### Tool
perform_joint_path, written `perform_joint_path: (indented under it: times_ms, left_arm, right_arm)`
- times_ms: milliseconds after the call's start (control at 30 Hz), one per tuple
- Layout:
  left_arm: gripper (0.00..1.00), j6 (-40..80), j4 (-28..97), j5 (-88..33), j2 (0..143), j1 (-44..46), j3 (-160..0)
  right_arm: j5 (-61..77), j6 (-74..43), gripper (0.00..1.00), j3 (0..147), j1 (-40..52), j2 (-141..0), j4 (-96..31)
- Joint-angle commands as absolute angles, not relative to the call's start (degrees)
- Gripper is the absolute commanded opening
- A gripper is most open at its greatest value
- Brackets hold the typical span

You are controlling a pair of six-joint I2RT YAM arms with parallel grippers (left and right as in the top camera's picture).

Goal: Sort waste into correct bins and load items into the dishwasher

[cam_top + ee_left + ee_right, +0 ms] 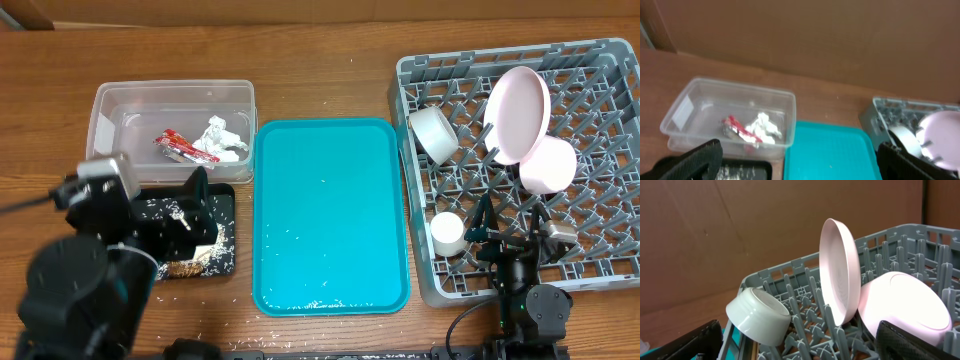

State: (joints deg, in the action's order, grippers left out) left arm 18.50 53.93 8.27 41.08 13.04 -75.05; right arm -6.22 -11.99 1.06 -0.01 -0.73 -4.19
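Observation:
The clear tub (110, 100) at the back left holds the red wrapper (172, 143) and the white napkin (222, 137); it also shows in the left wrist view (700, 95). The black tray (226, 196) in front of it holds rice and a brown lump (185, 268), partly hidden by my left arm. My left gripper (205, 210) is open and empty above the black tray. The grey rack (610, 60) holds the pink plate (518, 112), pink bowl (548, 166), white bowl (434, 132) and cup (447, 232). My right gripper (512, 222) is open and empty over the rack's front. No chopsticks are in view.
The teal tray (330, 215) lies between the bins and the rack, with scattered rice grains on it. A few grains lie on the wooden table by its front left corner. A brown cardboard wall stands behind the table (715, 240).

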Motion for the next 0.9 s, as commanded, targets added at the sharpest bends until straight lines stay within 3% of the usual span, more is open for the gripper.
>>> perform_joint_path:
  times_ms: [0,333,633,867]
  left_arm:
    - [1.0,15.2,46.3,7.4,33.8,11.1,-62.6]
    - [1.0,15.5,21.1,4.4,13.2,8.5,-30.9]
    - [1.0,18.3,9.2,4.4,0.4,8.3,-11.6]
    - [1.0,21.2,-1.4,4.3,0.2,8.2,0.0]
  right_arm:
    - [-6.4,-12.2,1.0,0.4,-0.3,-0.2,-3.9]
    - [-6.4,-12.2,1.0,0.4,-0.3,-0.2,-3.9]
    - [-6.4,-12.2,1.0,0.4,-0.3,-0.2,-3.9]
    - [-6.4,-12.2,1.0,0.4,-0.3,-0.2,-3.9]
